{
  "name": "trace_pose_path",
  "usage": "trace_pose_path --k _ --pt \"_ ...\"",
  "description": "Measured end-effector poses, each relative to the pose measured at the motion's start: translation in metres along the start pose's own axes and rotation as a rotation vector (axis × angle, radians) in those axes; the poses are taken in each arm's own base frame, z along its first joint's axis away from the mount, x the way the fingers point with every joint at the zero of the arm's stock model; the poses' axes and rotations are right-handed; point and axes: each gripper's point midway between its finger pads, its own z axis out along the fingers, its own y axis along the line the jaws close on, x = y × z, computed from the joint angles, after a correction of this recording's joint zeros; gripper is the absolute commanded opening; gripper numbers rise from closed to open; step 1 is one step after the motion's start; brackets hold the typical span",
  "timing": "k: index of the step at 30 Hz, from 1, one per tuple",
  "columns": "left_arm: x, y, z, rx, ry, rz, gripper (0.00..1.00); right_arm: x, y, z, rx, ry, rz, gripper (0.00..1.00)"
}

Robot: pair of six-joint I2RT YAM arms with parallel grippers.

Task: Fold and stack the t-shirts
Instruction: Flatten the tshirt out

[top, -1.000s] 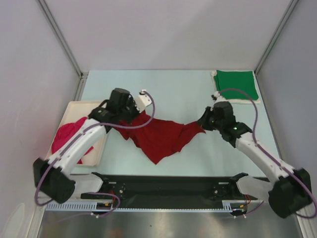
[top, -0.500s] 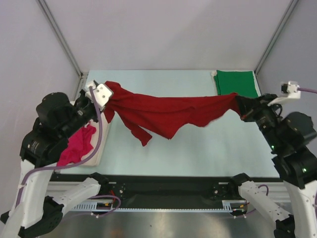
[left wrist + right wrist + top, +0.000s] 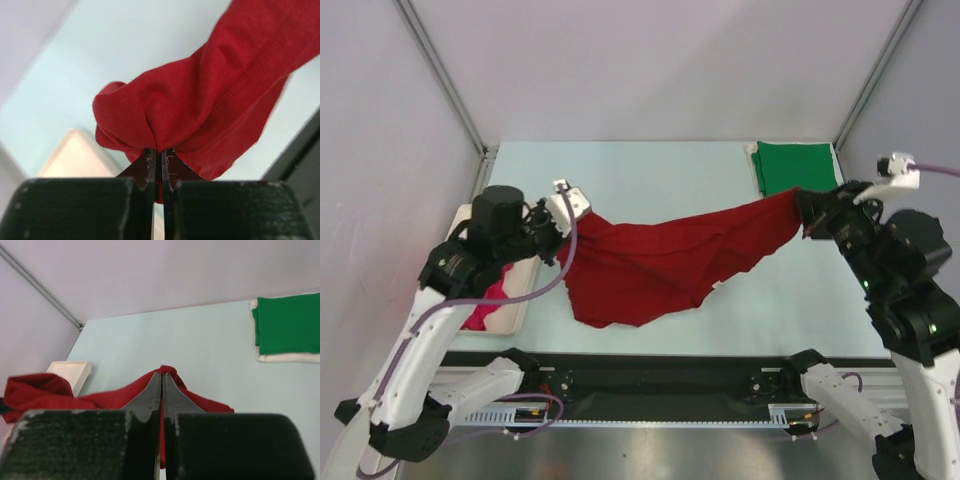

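The dark red t-shirt (image 3: 660, 265) hangs stretched over the middle of the table (image 3: 650, 170). The left end effector (image 3: 563, 228) is pinched tight on one end and the right end effector (image 3: 804, 208) on the other. There is open room along the far edge. The green t-shirt (image 3: 798, 168) lies in the far right corner, close to the right end effector. The pink t-shirt (image 3: 483, 308) sits in the tray (image 3: 517, 298) at the left edge.
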Motion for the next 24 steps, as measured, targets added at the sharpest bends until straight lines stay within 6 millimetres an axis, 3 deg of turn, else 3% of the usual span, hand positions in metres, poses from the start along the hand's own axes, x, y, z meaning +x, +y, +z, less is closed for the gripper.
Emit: trace_pose_path --k 2,4,8,11,12,16,18,19,20,23,24 --pt "0.014 -0.011 0.022 0.069 0.052 -0.032 0.02 -0.007 0.002 0.021 0.015 0.0 -0.027 0.0" --pt "0.025 -0.017 0.044 0.124 0.098 -0.062 0.02 -0.012 0.003 0.058 0.036 0.012 -0.058 0.0" --pt "0.045 -0.013 0.106 0.207 0.202 -0.139 0.01 -0.003 -0.015 0.166 0.097 0.044 -0.087 0.0" --pt "0.067 0.0 0.15 0.239 0.278 -0.212 0.02 0.037 -0.052 0.252 0.159 0.111 -0.063 0.0" --pt "0.073 0.008 0.162 0.237 0.298 -0.234 0.02 0.053 -0.065 0.273 0.181 0.138 -0.053 0.0" --pt "0.086 0.045 0.209 0.209 0.32 -0.301 0.11 0.117 -0.11 0.341 0.25 0.242 0.0 0.0" --pt "0.091 0.065 0.232 0.19 0.318 -0.329 0.23 0.132 -0.118 0.366 0.257 0.261 0.023 0.0" --pt "0.094 0.074 0.242 0.179 0.316 -0.346 0.3 0.137 -0.12 0.379 0.255 0.265 0.031 0.03" --pt "0.099 0.084 0.253 0.162 0.314 -0.361 0.44 0.138 -0.12 0.393 0.249 0.259 0.039 0.21" --pt "0.114 0.11 0.275 0.114 0.325 -0.409 0.67 0.133 -0.118 0.424 0.235 0.24 0.06 0.61" --pt "0.118 0.12 0.281 0.092 0.33 -0.42 0.71 0.131 -0.115 0.428 0.228 0.242 0.063 0.68"
